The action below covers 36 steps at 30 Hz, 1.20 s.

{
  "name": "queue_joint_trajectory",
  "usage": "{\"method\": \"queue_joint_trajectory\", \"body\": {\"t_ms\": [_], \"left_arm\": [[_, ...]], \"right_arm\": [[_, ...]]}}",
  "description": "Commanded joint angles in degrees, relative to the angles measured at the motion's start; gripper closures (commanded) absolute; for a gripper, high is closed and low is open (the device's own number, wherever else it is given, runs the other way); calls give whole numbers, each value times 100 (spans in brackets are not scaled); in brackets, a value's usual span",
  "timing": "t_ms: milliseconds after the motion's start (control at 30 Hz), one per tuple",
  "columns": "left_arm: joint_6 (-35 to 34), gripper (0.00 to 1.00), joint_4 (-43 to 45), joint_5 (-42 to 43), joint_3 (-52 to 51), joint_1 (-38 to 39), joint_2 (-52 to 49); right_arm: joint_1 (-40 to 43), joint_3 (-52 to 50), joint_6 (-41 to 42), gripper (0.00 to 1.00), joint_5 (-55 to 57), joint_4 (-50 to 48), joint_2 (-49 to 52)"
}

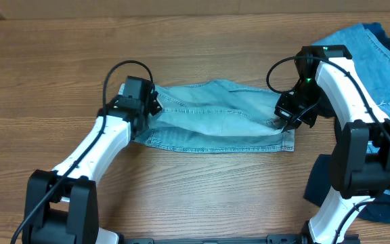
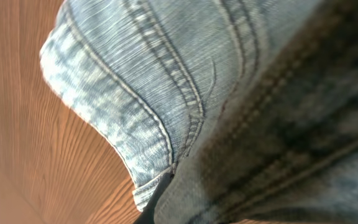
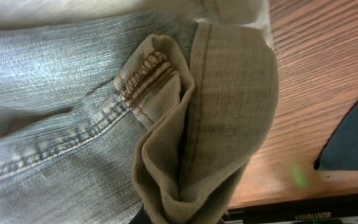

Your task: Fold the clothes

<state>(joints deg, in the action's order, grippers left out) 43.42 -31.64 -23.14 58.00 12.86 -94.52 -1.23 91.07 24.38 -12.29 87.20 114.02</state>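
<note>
Left gripper [image 1: 153, 105] sits at the left end of the pale denim shorts [image 1: 215, 125], its jaws closed on that edge. In the left wrist view the faded fabric [image 2: 166, 81] fills most of the frame. Its double-stitched seams run down to a dark fingertip [image 2: 153, 210] at the bottom edge, and the cloth hides the rest of the fingers.

Right gripper [image 1: 286, 120] is at the opposite end, narrowed onto the hem. The right wrist camera shows that hem [image 3: 197, 124] folded back on itself into a thick upright bunch, the paler inner side turned outward. It is pinched low down where only a sliver of dark finger [image 3: 138, 216] shows.

Between the two grippers the shorts lie stretched sideways across the middle of the wooden table [image 1: 195, 41]. They are mostly flat, with soft ridges along the upper edge.

Medium-blue jeans [image 1: 378, 61] lie crumpled at the far right corner, behind the right arm and apart from the shorts, with a frayed white patch near their lower edge. Dark navy cloth [image 1: 384, 207] lies on the near right side beside the base of the right arm. A corner of it shows in the right wrist view [image 3: 353, 137].
</note>
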Motion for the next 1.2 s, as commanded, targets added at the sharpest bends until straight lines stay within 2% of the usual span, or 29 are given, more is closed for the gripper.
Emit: {"method": "queue_joint_trajectory", "body": {"t_ms": [0,33,67,133,167,267,300,333,367,400,433,467,500,533,633,667,700,767,800,867,1000,1167], "left_arm": [[35,96,-157,-81,267,-162,249],[107,96,-208,-76,267,-160,262],[188,96,-271,-96,267,-160,262],[245,96,-422,-170,269,-162,280],[240,96,-525,-269,297,-162,282],[-170,96,-881,-245,551,-160,337],[-522,95,-1062,-101,713,-160,439],[-673,90,-1191,114,800,-160,503],[-883,78,-1342,455,916,-160,603],[-984,57,-1397,599,962,-160,658],[-1139,29,-1473,723,997,-157,728],[-1287,3,-1615,822,1032,-155,804],[-1401,0,-1722,872,1071,-157,846],[-1521,0,-1853,988,1154,-157,903],[-1687,0,-2059,2258,1600,-160,1189],[-1690,11,-1934,2940,1692,-160,1303],[-1690,34,-1849,3211,1685,-160,1303],[-1716,61,-1755,3329,1596,-157,984],[-1805,62,-1757,3331,1593,-157,817],[-1928,76,-1663,3622,1593,-160,181],[-2339,86,-1311,3886,1593,-155,-831],[-2546,89,-1517,3969,1593,-144,-1486]], "right_arm": [[-15,-393,70,48,345,-66,-173],[-15,-470,70,38,345,-68,-173],[-15,-566,70,37,345,-52,-173],[-15,-592,76,3,348,133,-173],[-4,-584,94,0,352,234,-173],[2,-282,114,1,393,297,-328],[2,-63,114,8,398,262,-492],[0,92,111,30,455,199,-629],[-17,179,101,55,476,70,-769],[-33,179,35,57,474,-52,-852],[-42,179,-133,48,415,-125,-861],[-42,127,-400,46,208,-227,-841],[-42,61,-498,46,166,-313,-841],[-42,-33,-542,47,173,-455,-841],[-42,-310,-1071,48,-74,-831,-841],[-42,-570,-1241,51,-341,-1099,-841],[-42,-715,-1241,51,-343,-1237,-841],[-33,-1097,-1244,51,-407,-1462,-841],[-31,-1191,-1248,51,-439,-1526,-841],[-33,-1517,-1362,51,-455,-1947,-841],[-13,-2079,-1370,56,-452,-2787,-841],[-9,-2218,-1368,55,-437,-3248,-839]]}}
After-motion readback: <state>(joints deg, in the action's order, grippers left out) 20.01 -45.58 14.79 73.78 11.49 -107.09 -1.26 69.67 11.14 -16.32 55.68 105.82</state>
